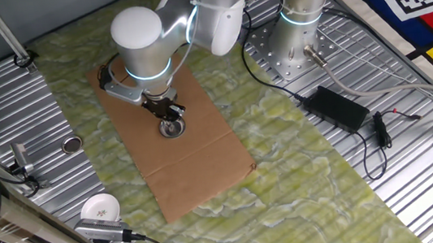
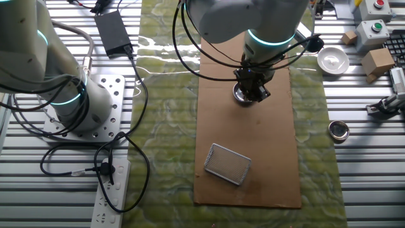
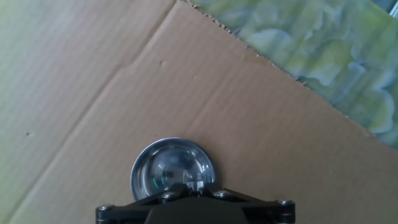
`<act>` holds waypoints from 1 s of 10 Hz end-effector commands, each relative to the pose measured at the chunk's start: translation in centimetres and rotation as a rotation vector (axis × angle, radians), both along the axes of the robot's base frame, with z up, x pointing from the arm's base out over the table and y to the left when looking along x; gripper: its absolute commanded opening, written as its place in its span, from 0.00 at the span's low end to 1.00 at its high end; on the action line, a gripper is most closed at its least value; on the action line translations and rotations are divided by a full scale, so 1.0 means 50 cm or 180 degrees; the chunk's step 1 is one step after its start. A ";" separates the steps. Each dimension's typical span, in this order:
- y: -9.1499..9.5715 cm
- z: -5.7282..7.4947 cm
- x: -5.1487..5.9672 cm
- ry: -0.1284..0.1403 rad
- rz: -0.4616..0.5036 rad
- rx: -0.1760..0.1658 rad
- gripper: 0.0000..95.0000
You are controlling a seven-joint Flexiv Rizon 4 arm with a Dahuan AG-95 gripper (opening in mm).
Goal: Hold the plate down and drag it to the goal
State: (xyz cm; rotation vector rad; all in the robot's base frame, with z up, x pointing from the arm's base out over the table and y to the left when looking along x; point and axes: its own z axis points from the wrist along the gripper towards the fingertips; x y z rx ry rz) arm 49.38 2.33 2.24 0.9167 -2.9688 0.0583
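Pointing straight down, hand (image 1: 169, 114) on plate (image 1: 172, 128), cardboard (image 1: 204, 151).

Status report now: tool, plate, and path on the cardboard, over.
Tool down on the plate, shut. Plate on the cardboard, near the middle. A clear flat rectangle lies farther along the cardboard.

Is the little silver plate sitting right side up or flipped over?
Right side up: the plate shows its hollow and raised rim, flat on the cardboard.
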 end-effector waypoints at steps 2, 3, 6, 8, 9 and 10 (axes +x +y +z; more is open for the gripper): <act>-0.010 0.002 -0.001 0.0001 0.0023 -0.0002 0.00; -0.016 0.003 -0.002 0.0002 0.0036 0.0000 0.00; -0.027 -0.001 -0.003 0.0000 0.0057 0.0000 0.00; -0.035 -0.002 -0.005 0.0000 0.0067 0.0000 0.00; -0.038 -0.002 -0.006 -0.0001 0.0067 0.0000 0.00; -0.044 0.000 -0.007 -0.0002 0.0077 0.0001 0.00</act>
